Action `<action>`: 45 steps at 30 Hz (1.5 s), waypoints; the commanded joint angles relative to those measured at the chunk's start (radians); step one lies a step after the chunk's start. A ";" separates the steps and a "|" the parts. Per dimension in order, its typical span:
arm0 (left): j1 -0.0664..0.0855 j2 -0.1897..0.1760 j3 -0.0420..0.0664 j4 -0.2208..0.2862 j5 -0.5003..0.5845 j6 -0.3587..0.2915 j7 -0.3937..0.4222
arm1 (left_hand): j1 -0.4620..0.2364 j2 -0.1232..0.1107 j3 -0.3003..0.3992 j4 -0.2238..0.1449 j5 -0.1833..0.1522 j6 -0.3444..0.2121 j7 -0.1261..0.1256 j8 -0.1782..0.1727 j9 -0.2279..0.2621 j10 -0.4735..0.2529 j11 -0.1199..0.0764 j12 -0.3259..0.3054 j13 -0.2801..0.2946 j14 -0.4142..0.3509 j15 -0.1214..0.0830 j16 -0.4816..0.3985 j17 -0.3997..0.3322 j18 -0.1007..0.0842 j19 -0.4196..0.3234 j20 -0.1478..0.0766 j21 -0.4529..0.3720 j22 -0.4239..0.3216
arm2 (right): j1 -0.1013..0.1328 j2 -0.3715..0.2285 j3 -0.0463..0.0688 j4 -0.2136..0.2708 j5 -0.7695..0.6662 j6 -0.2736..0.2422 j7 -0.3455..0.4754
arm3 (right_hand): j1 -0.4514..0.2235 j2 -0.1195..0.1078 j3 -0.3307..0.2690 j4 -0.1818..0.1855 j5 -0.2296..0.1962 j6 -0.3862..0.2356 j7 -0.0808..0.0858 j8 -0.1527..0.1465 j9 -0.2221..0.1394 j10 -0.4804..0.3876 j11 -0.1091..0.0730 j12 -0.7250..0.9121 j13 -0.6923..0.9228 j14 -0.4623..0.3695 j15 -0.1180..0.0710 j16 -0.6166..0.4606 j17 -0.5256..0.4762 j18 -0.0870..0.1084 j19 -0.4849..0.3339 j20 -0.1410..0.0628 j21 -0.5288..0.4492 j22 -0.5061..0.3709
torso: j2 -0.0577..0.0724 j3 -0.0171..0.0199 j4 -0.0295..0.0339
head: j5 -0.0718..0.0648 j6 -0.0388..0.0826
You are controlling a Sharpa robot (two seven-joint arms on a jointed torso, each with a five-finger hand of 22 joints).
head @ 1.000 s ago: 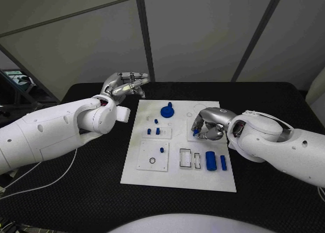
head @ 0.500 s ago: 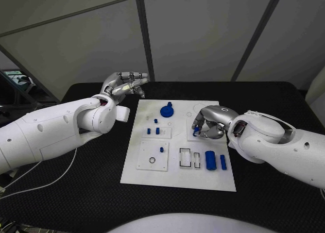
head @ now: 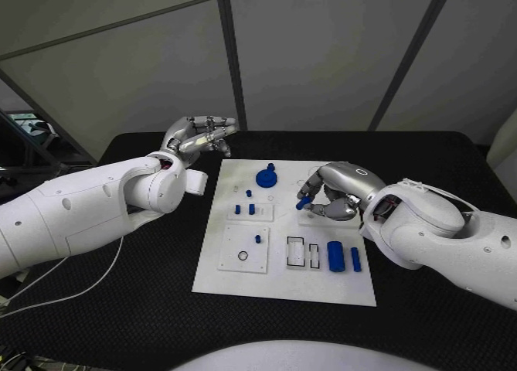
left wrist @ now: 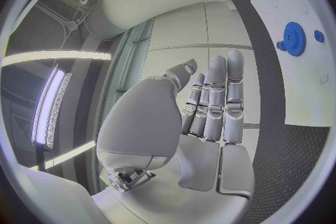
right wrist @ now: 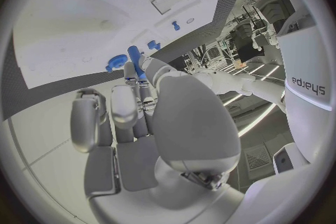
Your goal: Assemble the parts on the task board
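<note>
The white task board (head: 283, 284) lies in the middle of the black table. My right hand (head: 334, 192) hovers over the board's right middle and pinches a small blue peg (head: 305, 202) at its fingertips; in the right wrist view the peg (right wrist: 135, 59) sticks out between the fingers. My left hand (head: 198, 134) is raised beyond the board's far left corner, fingers stretched out side by side and holding nothing. A blue gear (head: 265, 177) stands near the board's far edge, also seen as the gear (left wrist: 294, 39) in the left wrist view.
Two short blue pegs (head: 245, 208) stand left of the right hand, and another small one (head: 248, 193) sits beyond them. A blue cylinder (head: 335, 256) and a blue bar (head: 355, 259) lie at the board's near right. A black ring (head: 243, 256) rests on the near left.
My right hand has risen a little and turned toward the board's far side, carrying the blue peg with it. The left hand has stayed where it was.
</note>
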 commanded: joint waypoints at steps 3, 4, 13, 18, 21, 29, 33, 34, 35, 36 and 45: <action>0.001 0.006 0.001 -0.001 0.001 0.012 0.004 | 0.006 0.007 -0.001 -0.007 -0.005 -0.004 0.005 0.005 -0.001 -0.008 0.000 0.006 -0.001 -0.007 -0.003 0.005 -0.001 -0.011 -0.009 -0.002 -0.004 0.002 | 0.001 0.062 -0.006 0.016 0.056 -0.018 0.041 | 0.003 0.002 0.008 -0.001 -0.002 0.006 0.002 0.001 0.001 0.008 0.001 -0.006 0.001 0.018 -0.004 0.007 0.001 -0.015 0.007 0.000 0.003 0.086 | 0.002 -0.0011 0.0013 | 0.012 -0.006; 0.001 0.007 0.001 -0.002 0.001 0.012 0.004 | 0.006 0.007 -0.001 -0.007 -0.005 -0.004 0.005 0.005 -0.001 -0.008 0.000 0.006 -0.001 -0.007 -0.003 0.005 -0.001 -0.011 -0.009 -0.002 -0.004 0.002 | 0.001 0.077 -0.010 0.016 0.059 -0.015 0.047 | 0.003 0.002 0.009 -0.001 -0.002 0.005 0.002 0.001 0.001 0.008 0.001 -0.007 0.001 0.018 -0.004 0.007 0.001 -0.015 0.007 0.000 0.003 0.086 | 0.003 -0.0004 0.0016 | 0.014 -0.007; 0.001 0.016 0.001 -0.002 0.001 0.013 0.003 | 0.006 0.007 -0.001 -0.007 -0.005 -0.004 0.005 0.005 -0.001 -0.008 0.000 0.006 -0.001 -0.007 -0.003 0.005 -0.001 -0.011 -0.009 -0.002 -0.004 0.002 | -0.012 0.189 -0.065 -0.005 0.068 0.011 0.090 | -0.002 -0.003 0.012 -0.003 0.005 0.003 0.004 -0.002 0.001 0.007 0.003 -0.012 0.001 0.017 -0.003 0.007 -0.001 -0.014 0.005 0.000 0.002 0.084 | 0.003 -0.0013 0.0015 | 0.029 -0.013; 0.001 0.020 0.001 -0.003 0.001 0.015 0.002 | 0.006 0.007 -0.001 -0.007 -0.005 -0.004 0.005 0.005 -0.001 -0.008 0.000 0.006 -0.001 -0.007 -0.003 0.005 -0.001 -0.011 -0.009 -0.002 -0.004 0.002 | -0.024 0.225 -0.075 -0.023 0.069 0.029 0.105 | -0.002 -0.004 0.013 -0.004 0.007 0.002 0.005 -0.003 0.000 0.006 0.003 -0.014 0.001 0.017 -0.002 0.008 -0.001 -0.014 0.004 0.001 0.002 0.084 | 0.003 0.0000 0.0001 | 0.036 -0.018; 0.001 0.021 0.001 -0.003 0.001 0.015 0.002 | 0.006 0.007 -0.001 -0.007 -0.005 -0.004 0.005 0.005 -0.001 -0.008 0.000 0.006 -0.001 -0.007 -0.003 0.005 -0.001 -0.011 -0.009 -0.002 -0.004 0.002 | -0.029 0.243 -0.083 -0.039 0.069 0.042 0.109 | -0.003 -0.004 0.013 -0.004 0.007 0.002 0.005 -0.003 0.000 0.006 0.004 -0.014 0.001 0.017 -0.002 0.008 0.000 -0.014 0.004 0.001 0.002 0.084 | 0.003 -0.0005 0.0005 | 0.040 -0.021; 0.001 0.022 0.001 -0.002 0.001 0.017 0.001 | 0.006 0.008 -0.002 -0.008 -0.005 -0.004 0.005 0.006 -0.001 -0.009 0.000 0.007 -0.002 -0.008 -0.003 0.007 -0.002 -0.011 -0.009 -0.002 -0.004 0.002 | -0.036 0.266 -0.094 -0.068 0.047 0.079 0.097 | -0.004 -0.006 0.015 -0.005 0.010 0.000 0.006 -0.005 0.000 0.004 0.005 -0.018 0.001 0.016 -0.001 0.009 0.001 -0.014 0.004 0.001 0.001 0.083 | 0.003 -0.0002 0.0020 | 0.049 -0.028; 0.001 0.022 0.001 -0.002 0.001 0.017 0.001 | 0.006 0.008 -0.002 -0.008 -0.005 -0.004 0.005 0.006 -0.001 -0.009 0.000 0.007 -0.002 -0.008 -0.003 0.007 -0.002 -0.011 -0.009 -0.002 -0.004 0.002 | -0.038 0.270 -0.095 -0.072 0.029 0.099 0.084 | -0.004 -0.006 0.015 -0.006 0.011 0.000 0.006 -0.005 0.000 0.004 0.005 -0.018 0.001 0.016 -0.001 0.009 0.000 -0.014 0.004 0.001 0.001 0.083 | 0.002 -0.0003 0.0007 | 0.053 -0.031; 0.001 0.022 0.001 -0.002 0.001 0.017 0.001 | 0.006 0.008 -0.002 -0.008 -0.005 -0.004 0.005 0.006 -0.001 -0.009 0.000 0.007 -0.002 -0.008 -0.003 0.007 -0.002 -0.011 -0.009 -0.002 -0.004 0.002 | -0.038 0.270 -0.095 -0.073 0.026 0.102 0.081 | -0.005 -0.006 0.015 -0.006 0.011 0.000 0.006 -0.006 0.000 0.004 0.005 -0.019 0.001 0.016 -0.001 0.009 0.000 -0.014 0.003 0.001 0.001 0.083 | 0.002 -0.0003 0.0007 | 0.053 -0.031; 0.001 0.022 0.001 -0.002 0.001 0.017 0.001 | 0.006 0.008 -0.002 -0.008 -0.005 -0.004 0.005 0.006 -0.001 -0.009 0.000 0.007 -0.002 -0.008 -0.003 0.007 -0.002 -0.011 -0.009 -0.002 -0.004 0.002 | -0.038 0.270 -0.095 -0.073 0.023 0.105 0.078 | -0.005 -0.006 0.015 -0.006 0.011 0.000 0.006 -0.006 0.000 0.004 0.005 -0.019 0.001 0.016 -0.001 0.009 0.000 -0.014 0.003 0.001 0.001 0.083 | 0.002 -0.0005 0.0007 | 0.054 -0.032; 0.001 0.022 0.001 -0.002 0.001 0.017 0.000 | 0.006 0.008 -0.002 -0.008 -0.005 -0.004 0.005 0.006 -0.001 -0.009 0.000 0.007 -0.002 -0.008 -0.003 0.007 -0.002 -0.011 -0.009 -0.002 -0.004 0.002 | -0.038 0.269 -0.095 -0.074 0.019 0.107 0.075 | -0.005 -0.006 0.015 -0.006 0.011 0.000 0.006 -0.006 0.000 0.004 0.005 -0.019 0.001 0.016 -0.001 0.009 0.000 -0.014 0.003 0.001 0.001 0.083 | 0.002 -0.0005 0.0007 | 0.054 -0.032; 0.001 0.021 0.001 -0.002 0.001 0.017 0.000 | 0.006 0.008 -0.002 -0.008 -0.005 -0.004 0.005 0.006 -0.001 -0.009 0.000 0.007 -0.002 -0.008 -0.003 0.007 -0.002 -0.011 -0.009 -0.002 -0.004 0.002 | -0.039 0.271 -0.096 -0.075 -0.014 0.141 0.043 | -0.008 -0.007 0.015 -0.006 0.011 0.000 0.007 -0.006 0.000 0.005 0.005 -0.019 0.002 0.016 -0.001 0.009 0.000 -0.013 0.003 0.002 0.001 0.083 | 0.002 -0.0005 0.0013 | 0.056 -0.035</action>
